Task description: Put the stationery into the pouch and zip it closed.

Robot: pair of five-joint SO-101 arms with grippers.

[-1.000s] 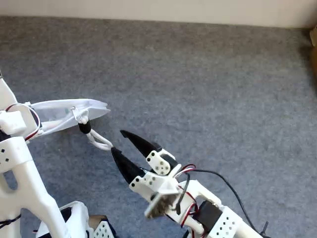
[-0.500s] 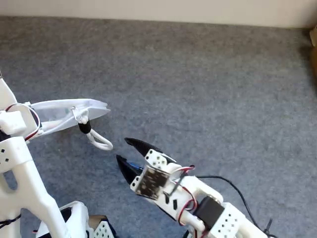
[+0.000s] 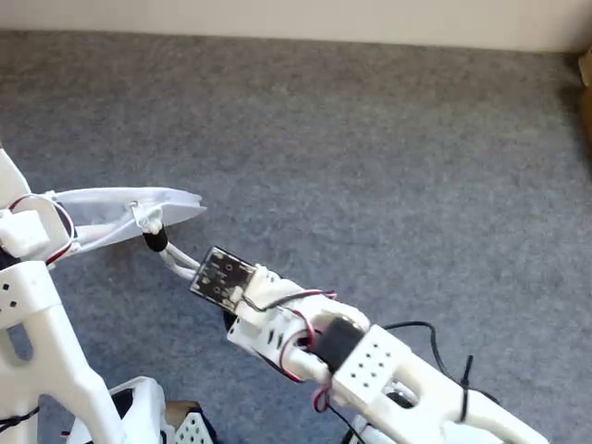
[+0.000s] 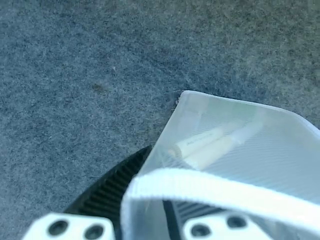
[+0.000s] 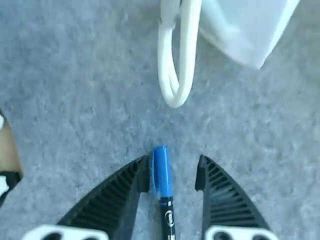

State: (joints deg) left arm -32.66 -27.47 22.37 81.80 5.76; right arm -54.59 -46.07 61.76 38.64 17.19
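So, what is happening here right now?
The left gripper is shut on one end of the translucent pouch, which already has white pens inside. The right gripper is open and low over the grey mat, with one finger on each side of a blue pen lying there; it has not closed on the pen yet. The pouch's white zipper loop hangs just beyond the pen's tip.
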